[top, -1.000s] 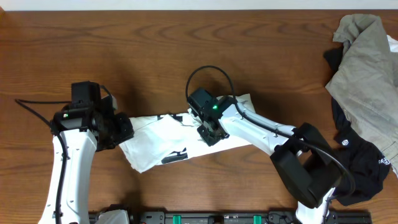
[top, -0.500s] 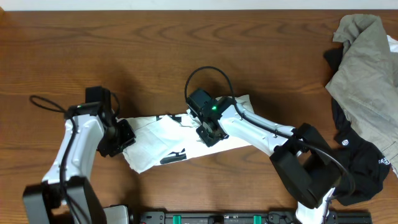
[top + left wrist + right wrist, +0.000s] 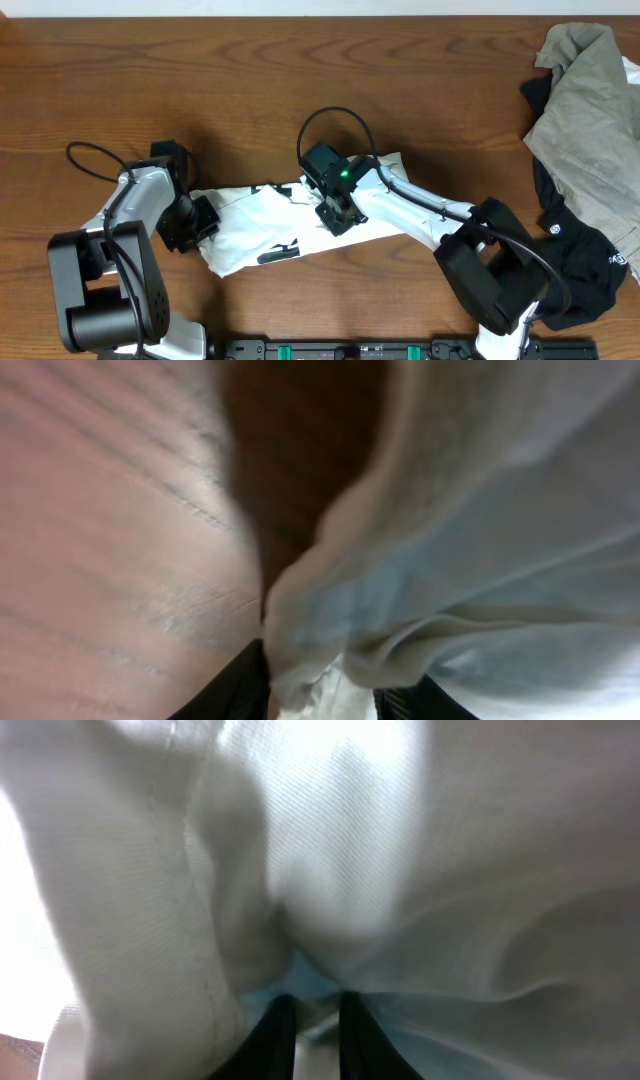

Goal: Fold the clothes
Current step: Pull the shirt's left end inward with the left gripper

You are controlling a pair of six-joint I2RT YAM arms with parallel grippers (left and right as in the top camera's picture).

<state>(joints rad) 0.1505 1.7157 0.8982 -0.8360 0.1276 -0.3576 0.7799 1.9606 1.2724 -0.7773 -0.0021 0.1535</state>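
Since one second ago, the left arm has folded in closer to its base, while the left tool (image 3: 196, 220) has come down to the left edge of the white shirt (image 3: 250, 215). In its wrist view the fingers (image 3: 240, 685) stand narrow, with a fold of cloth lying between them. The right tool (image 3: 338, 213) has not moved. It sits near the shirt's middle, its jaws almost closed on cloth. The shirt lies spread on the surface (image 3: 250, 90). A pile of clothes (image 3: 585, 120) lies well apart at the right.

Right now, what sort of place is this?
Likely a robotics lab bench: wooden table, left claw at the edge of a white shirt and right claw gripping it, unfolded clothes heaped at the right edge.
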